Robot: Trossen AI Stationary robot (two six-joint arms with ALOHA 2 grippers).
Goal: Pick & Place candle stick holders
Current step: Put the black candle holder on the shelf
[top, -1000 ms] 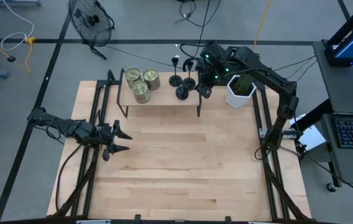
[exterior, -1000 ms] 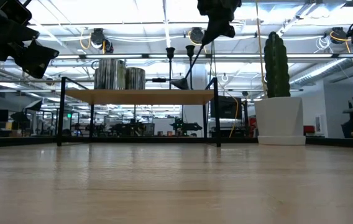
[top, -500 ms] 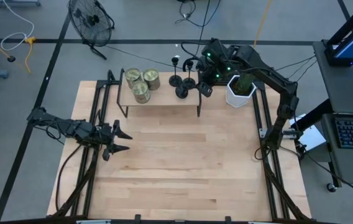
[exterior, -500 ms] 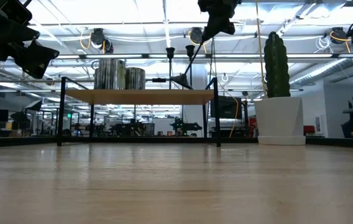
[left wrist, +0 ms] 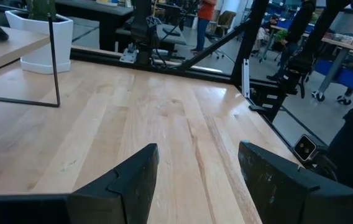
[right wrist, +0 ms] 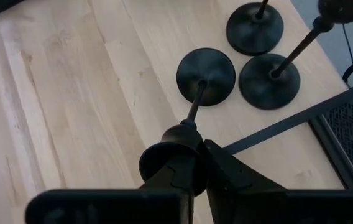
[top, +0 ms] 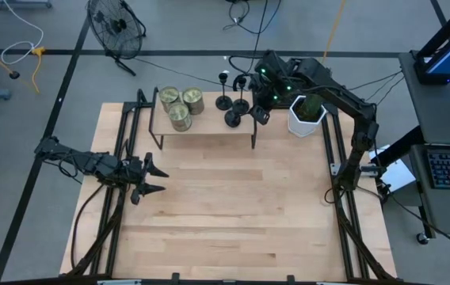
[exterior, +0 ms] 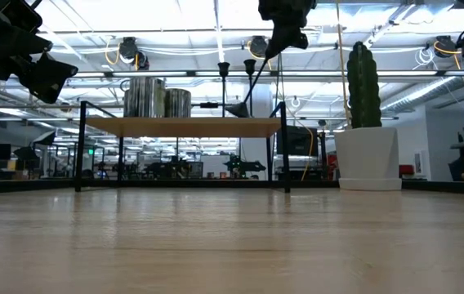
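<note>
Right wrist view: right end effector (right wrist: 186, 158) clamped on cup of one holder (right wrist: 206, 76), tilted, base low over shelf (top: 209, 127) at far side of desk (top: 233, 206), beside other holders (right wrist: 255, 28). Hardly shifted over last second, so no lift under way. Left end effector (top: 152, 177) open, idle at left.

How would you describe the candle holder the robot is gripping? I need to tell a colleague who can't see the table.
Find the small wooden shelf at the table's far edge. Three black candle holders stand at its right end, beside the white cactus pot. The one you want leans over, its cup end pinched in the shut right gripper; the other two stand upright and untouched.
</note>
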